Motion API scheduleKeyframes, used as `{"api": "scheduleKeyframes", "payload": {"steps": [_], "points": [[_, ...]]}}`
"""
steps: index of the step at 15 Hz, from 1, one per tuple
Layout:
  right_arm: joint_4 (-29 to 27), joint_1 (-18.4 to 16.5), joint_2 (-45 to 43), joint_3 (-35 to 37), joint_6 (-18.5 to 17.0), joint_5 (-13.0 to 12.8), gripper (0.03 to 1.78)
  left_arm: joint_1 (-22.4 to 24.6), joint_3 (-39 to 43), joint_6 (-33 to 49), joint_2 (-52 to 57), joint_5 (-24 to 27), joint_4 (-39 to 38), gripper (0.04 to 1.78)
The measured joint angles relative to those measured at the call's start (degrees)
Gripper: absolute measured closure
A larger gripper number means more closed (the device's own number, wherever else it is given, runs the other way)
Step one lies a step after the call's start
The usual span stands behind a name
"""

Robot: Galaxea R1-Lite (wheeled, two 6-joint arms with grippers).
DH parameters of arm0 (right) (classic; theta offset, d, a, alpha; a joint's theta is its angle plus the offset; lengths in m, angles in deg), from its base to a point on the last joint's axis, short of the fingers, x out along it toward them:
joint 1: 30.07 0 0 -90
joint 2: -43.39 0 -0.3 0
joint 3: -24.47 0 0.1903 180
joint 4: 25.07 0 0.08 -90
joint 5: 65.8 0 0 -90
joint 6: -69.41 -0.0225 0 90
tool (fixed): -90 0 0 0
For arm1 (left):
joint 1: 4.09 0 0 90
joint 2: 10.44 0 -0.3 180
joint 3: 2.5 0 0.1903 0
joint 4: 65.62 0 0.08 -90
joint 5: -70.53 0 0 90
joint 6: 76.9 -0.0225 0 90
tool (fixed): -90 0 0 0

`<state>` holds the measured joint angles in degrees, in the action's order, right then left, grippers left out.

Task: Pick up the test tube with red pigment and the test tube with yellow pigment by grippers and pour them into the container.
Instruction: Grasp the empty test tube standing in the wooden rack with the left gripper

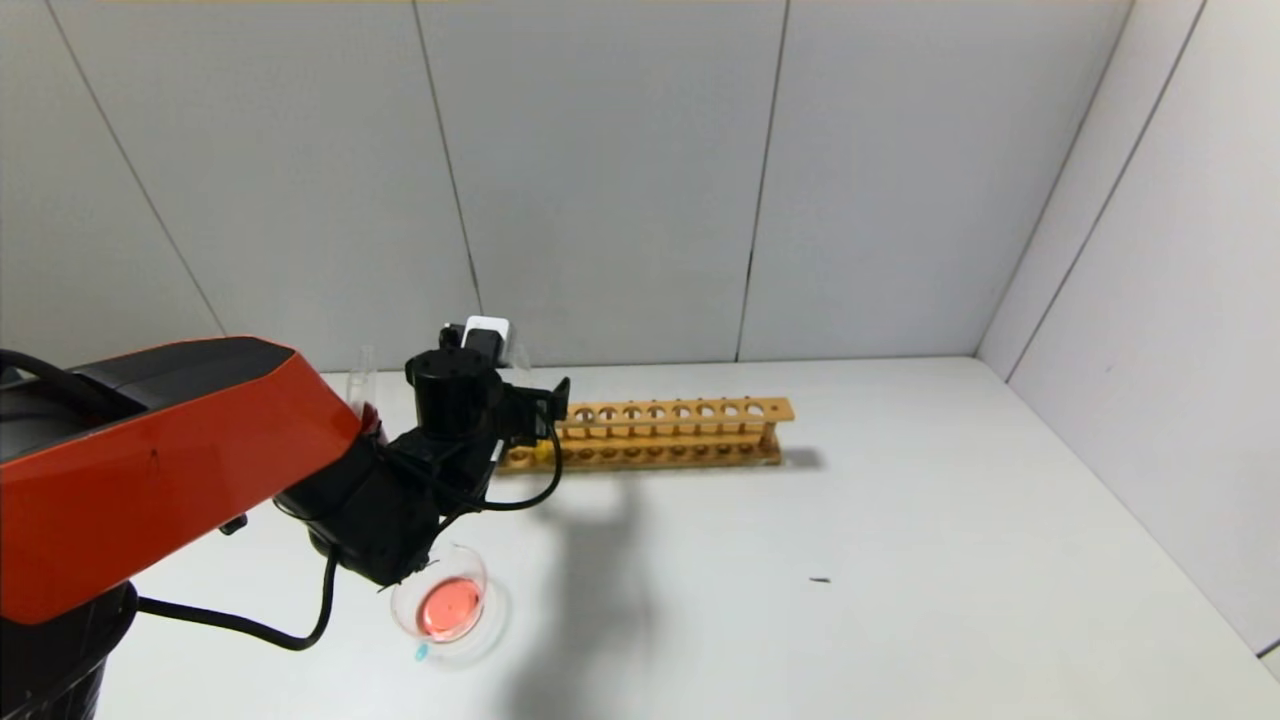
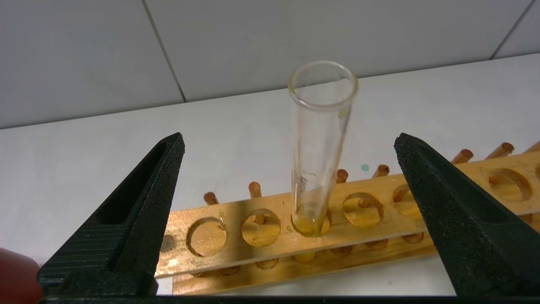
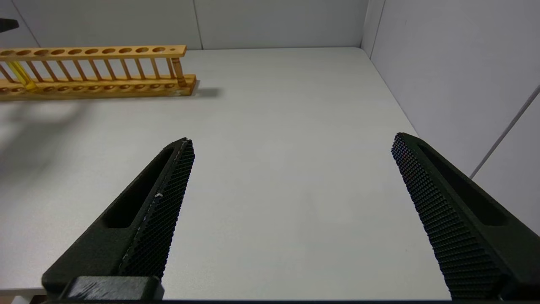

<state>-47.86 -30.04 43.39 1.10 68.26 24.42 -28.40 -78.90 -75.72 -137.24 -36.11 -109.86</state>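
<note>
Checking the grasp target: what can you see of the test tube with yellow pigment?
The test tube with yellow pigment is slender clear glass with an open flared rim and a little pale yellow liquid at its round bottom. It stands nearly upright in a hole of the wooden rack. The left gripper has its open fingers on either side, not touching it.

Glossy clear glass tube (image 2: 318,143) in a smooth varnished wooden rack (image 2: 379,228)
</note>
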Motion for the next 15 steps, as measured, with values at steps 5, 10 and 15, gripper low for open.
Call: {"api": "scheduleKeyframes", "payload": {"steps": [5,10,15], "points": [[0.02,0.0,0.0,0.0,0.0,0.0,0.1,0.63,-2.69,0.0,-0.88,0.24,1.84,0.07],[0.0,0.0,0.0,0.0,0.02,0.02,0.1,0.55,-3.25,0.02,-1.07,0.02,2.34,0.2],[0.02,-0.02,0.0,0.0,0.0,0.0,0.1,-0.88,-2.12,0.13,-0.68,-0.39,1.93,0.95]]}}
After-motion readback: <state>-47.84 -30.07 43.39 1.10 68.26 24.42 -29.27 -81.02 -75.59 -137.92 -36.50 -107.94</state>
